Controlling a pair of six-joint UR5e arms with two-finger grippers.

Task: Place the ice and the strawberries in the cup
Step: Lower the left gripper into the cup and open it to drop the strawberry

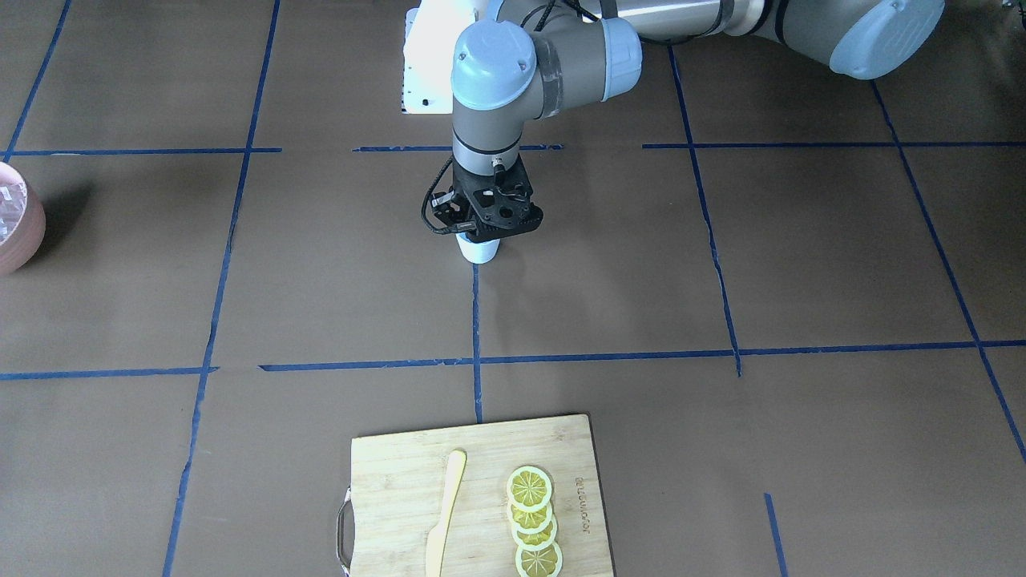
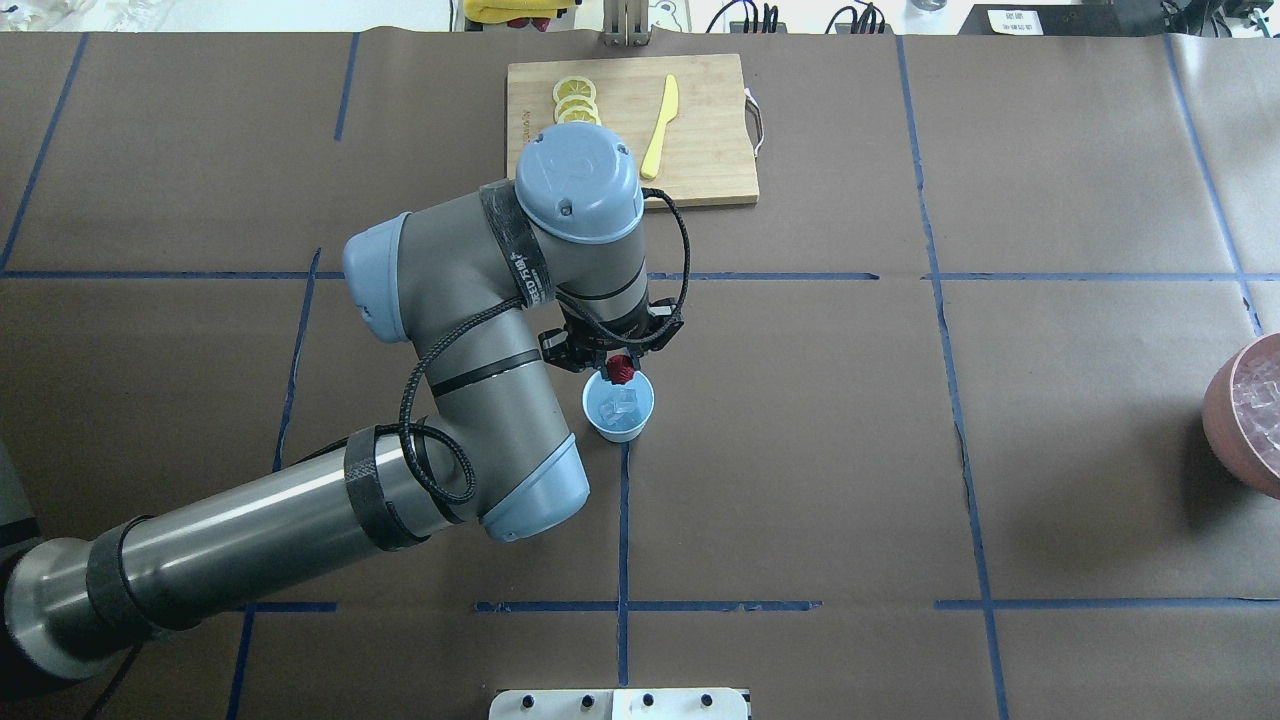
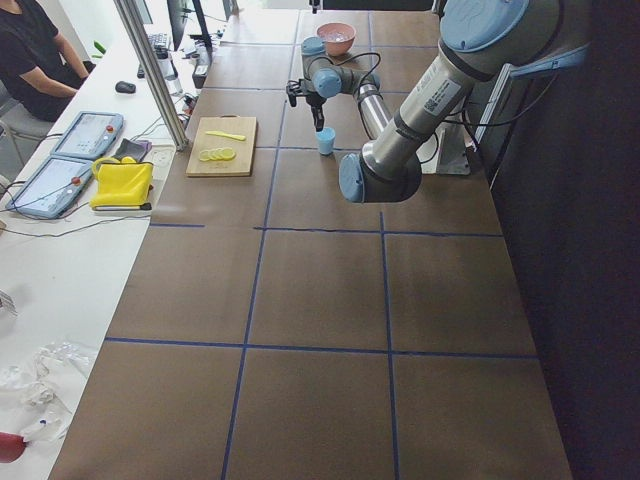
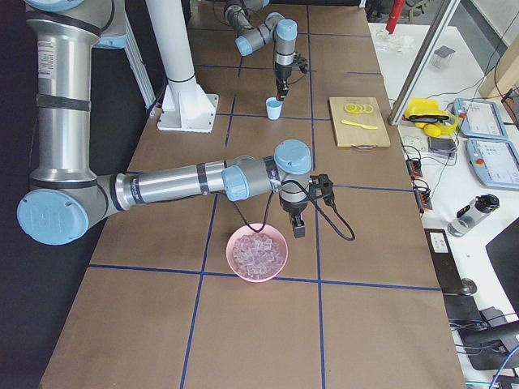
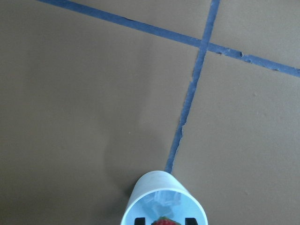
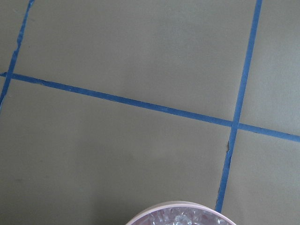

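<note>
The white cup (image 2: pixel 642 419) with a pale blue inside stands at the table's middle and holds a few ice cubes (image 2: pixel 620 403). My left gripper (image 2: pixel 621 368) is shut on the red strawberry (image 2: pixel 621 371) just above the cup's far rim. In the left wrist view the strawberry (image 5: pixel 164 221) sits between the fingertips (image 5: pixel 139 220) over the cup (image 5: pixel 140 197). The cup's mouth is hidden under the gripper in the front view (image 1: pixel 478 250). My right gripper (image 4: pixel 298 230) hangs beside the pink bowl; I cannot tell whether it is open or shut.
The pink bowl (image 2: pixel 1225 425) full of ice cubes (image 4: pixel 258 251) stands at the table's right side. A wooden cutting board (image 2: pixel 700 150) at the far edge carries lemon slices (image 2: pixel 577 100) and a yellow knife (image 2: pixel 660 125).
</note>
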